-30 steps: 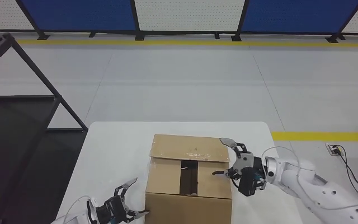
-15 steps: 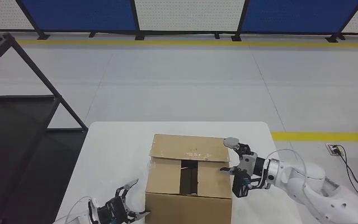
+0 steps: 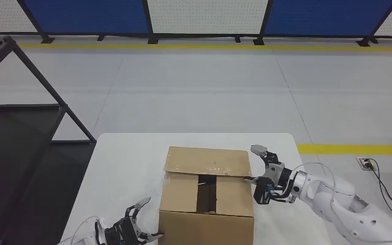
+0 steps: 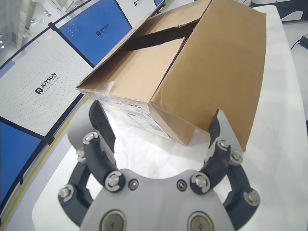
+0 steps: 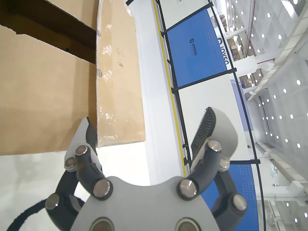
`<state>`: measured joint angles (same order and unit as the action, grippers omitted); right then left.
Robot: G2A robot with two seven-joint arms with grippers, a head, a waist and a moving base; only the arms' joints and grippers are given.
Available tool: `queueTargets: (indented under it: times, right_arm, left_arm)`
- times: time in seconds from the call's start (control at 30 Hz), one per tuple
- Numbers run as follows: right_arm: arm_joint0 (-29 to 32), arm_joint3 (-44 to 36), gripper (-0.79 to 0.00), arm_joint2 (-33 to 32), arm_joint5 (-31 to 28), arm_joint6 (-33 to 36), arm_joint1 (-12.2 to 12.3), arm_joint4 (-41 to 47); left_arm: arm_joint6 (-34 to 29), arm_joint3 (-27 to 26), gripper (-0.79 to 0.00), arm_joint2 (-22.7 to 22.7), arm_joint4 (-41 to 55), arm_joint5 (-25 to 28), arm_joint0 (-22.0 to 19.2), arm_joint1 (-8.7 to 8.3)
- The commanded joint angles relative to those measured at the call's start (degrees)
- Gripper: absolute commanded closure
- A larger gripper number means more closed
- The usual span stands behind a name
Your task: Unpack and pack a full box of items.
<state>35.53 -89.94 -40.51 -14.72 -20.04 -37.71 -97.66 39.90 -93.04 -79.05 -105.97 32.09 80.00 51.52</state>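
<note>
You have one box (image 3: pixel 207 187) to open. It stands on the table (image 3: pixel 125 162) right by the front edge, about half way between the two front corners. Its top flaps lie almost flat, with one dark gap (image 3: pixel 207 195) between them. What is inside is hidden.

Your right gripper (image 5: pixel 149 116) is up at the top of the box, on the side that faces the table's right edge. Its jaws are spread wide and hold nothing. One finger (image 5: pixel 80 133) sits at the edge of the flap with the shiny tape (image 5: pixel 113 56). I cannot tell if it touches. Your left gripper (image 4: pixel 156 116) is low, near the front edge, at the box's left front corner by the white label (image 4: pixel 127 111). Its jaws are spread wide too, with nothing in them.

I think the step now is to lift a flap. To do it well, slide the right finger under the flap's edge, not on top of it. Close softly, so the card does not crush. Lift slowly and swing the flap out, away from the gap. The box is close to the front edge, so it could slide or tip. You may want the left gripper to steady that corner first.

Now count: one box, one dark gap, one label, two grippers, one table, and one black rack (image 3: pixel 37 131) on the floor past the table's left edge.
</note>
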Motion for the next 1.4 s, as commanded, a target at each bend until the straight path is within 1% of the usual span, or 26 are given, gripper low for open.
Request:
queueTargets:
  times: [0.0,0.1,0.23,0.43,0.73,0.83,1.03,1.17,1.27,1.37]
  right_arm:
    - [0.1,0.2,-0.785,-0.1,1.1,1.0,-0.5,-0.1]
    - [0.4,0.4,-0.785,-0.5,2.9,2.2,-1.1,-0.4]
    - [1.3,0.9,-0.785,-1.5,6.1,1.6,-1.7,0.0]
    - [1.8,0.9,-0.785,-2.0,2.5,0.2,-2.0,-4.9]
    - [2.5,2.5,-0.785,-3.2,2.5,0.7,-3.3,-4.3]
    - [2.0,3.4,-0.785,-3.1,3.0,1.0,-4.1,-3.8]
    - [1.2,4.4,-0.785,-3.4,6.1,1.3,-5.8,-3.0]
    - [1.2,4.3,-0.785,-4.1,9.1,4.1,-6.6,-3.5]
    - [1.1,3.5,-0.785,-4.4,9.9,5.2,-7.2,-4.2]
    - [0.7,3.0,-0.785,-4.8,9.4,5.7,-7.6,-5.2]
  left_arm:
    - [0.2,0.0,-0.785,-0.1,0.0,0.0,0.1,-0.04]
    - [0.3,0.0,-0.785,-0.1,0.0,0.1,0.1,-0.08]
    - [0.4,0.0,-0.785,0.0,-0.1,0.1,0.2,-0.12]
    - [0.2,0.0,-0.785,0.1,-0.2,0.2,0.1,-0.16]
    - [0.5,-0.1,-0.785,0.0,-0.3,0.0,0.4,-0.26]
    - [0.8,-0.2,-0.785,-0.4,-0.2,-0.3,0.7,-0.34]
    - [1.0,-0.4,-0.785,-1.6,0.2,-0.6,1.3,-0.54]
    - [0.9,-0.6,-0.785,-2.0,0.5,-0.7,1.7,-0.6]
    - [1.0,-0.6,-0.785,-2.0,0.7,-0.8,1.8,-0.61]
    - [1.1,-0.4,-0.785,-2.1,0.8,-1.1,2.0,-0.63]
